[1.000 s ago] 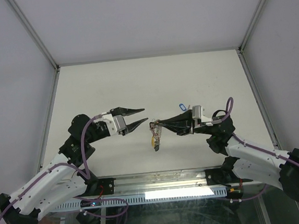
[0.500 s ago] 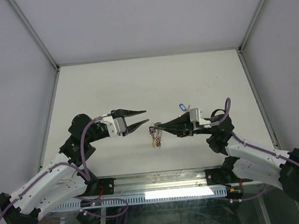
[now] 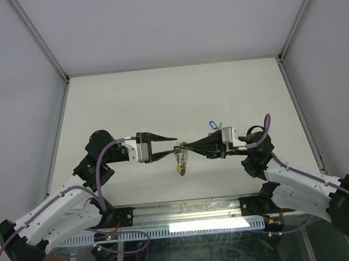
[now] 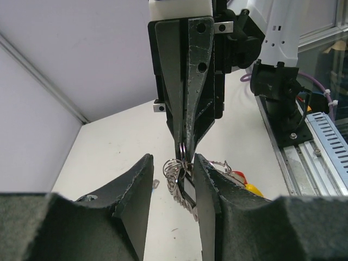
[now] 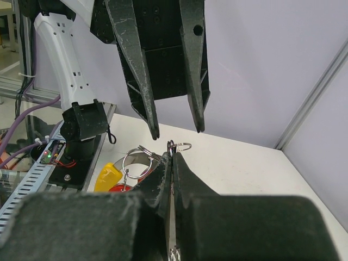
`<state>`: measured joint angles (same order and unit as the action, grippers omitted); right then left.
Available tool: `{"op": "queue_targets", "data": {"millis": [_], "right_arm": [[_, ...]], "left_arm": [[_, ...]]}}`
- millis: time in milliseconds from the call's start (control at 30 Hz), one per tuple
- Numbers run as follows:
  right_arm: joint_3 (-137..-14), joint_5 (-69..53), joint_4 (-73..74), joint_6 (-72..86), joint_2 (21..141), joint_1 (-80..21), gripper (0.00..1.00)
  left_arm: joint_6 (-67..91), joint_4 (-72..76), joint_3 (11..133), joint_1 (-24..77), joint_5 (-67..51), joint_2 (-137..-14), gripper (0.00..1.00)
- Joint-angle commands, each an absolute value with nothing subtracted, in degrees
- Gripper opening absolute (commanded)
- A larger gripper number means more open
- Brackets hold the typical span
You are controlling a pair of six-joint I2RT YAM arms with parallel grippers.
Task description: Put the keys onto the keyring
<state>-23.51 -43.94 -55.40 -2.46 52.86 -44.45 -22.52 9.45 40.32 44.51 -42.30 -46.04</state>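
- The table (image 3: 159, 95) is a flat, matte, off-white surface with pale walls and metal posts around it.
- My two arms have white shells, black joints and purple cables. They reach in from either side and meet tip to tip above the near middle of the table.
- My left gripper (image 3: 174, 144) has its fingers apart. They are long, black and tapered with a rough finish, and they bracket the tips of my other tool, one finger on each side.
- My right gripper (image 5: 170, 163) has its two black fingers pressed flat together, clamped on the keyring (image 4: 174, 168) right at their points.
- The keyring is thin, silvery coiled wire, held in the air between my two tools and clear of the table. A small round loop pokes out just past the pinched tips.
- The keys (image 3: 180, 162) hang under that pinch in a short metal cluster. A yellow tag (image 5: 107, 176), smooth plastic and rounded, touches a red tag (image 5: 117, 188) in the bunch.
- A blue-tagged key (image 3: 210, 123) lies on the table by itself, just beyond my right gripper's body.
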Motion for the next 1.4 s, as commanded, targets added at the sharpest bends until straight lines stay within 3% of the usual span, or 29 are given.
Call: {"op": "queue_targets", "data": {"millis": [0, 633, 1067, 1367], "right_arm": [[-26.83, -43.64, -57.76, -3.54, 51.23, -44.3, 0.0], [-27.69, -44.36, -58.51, -2.75, 51.8, -44.3, 0.0], [-27.61, -43.27, -57.14, -3.78, 51.44, -44.31, 0.0], [-27.01, -41.01, -61.91, -1.41, 51.62, -44.3, 0.0]], "left_arm": [[-23.38, 10.95, 41.13, 44.03, -44.74, -46.29, 0.34], [-23.11, 10.42, 41.61, 44.08, -42.49, -48.72, 0.24], [-23.16, 10.71, 41.42, 44.04, -42.04, -48.21, 0.0], [-22.94, 10.72, 41.12, 44.05, -40.04, -48.05, 0.0]]}}
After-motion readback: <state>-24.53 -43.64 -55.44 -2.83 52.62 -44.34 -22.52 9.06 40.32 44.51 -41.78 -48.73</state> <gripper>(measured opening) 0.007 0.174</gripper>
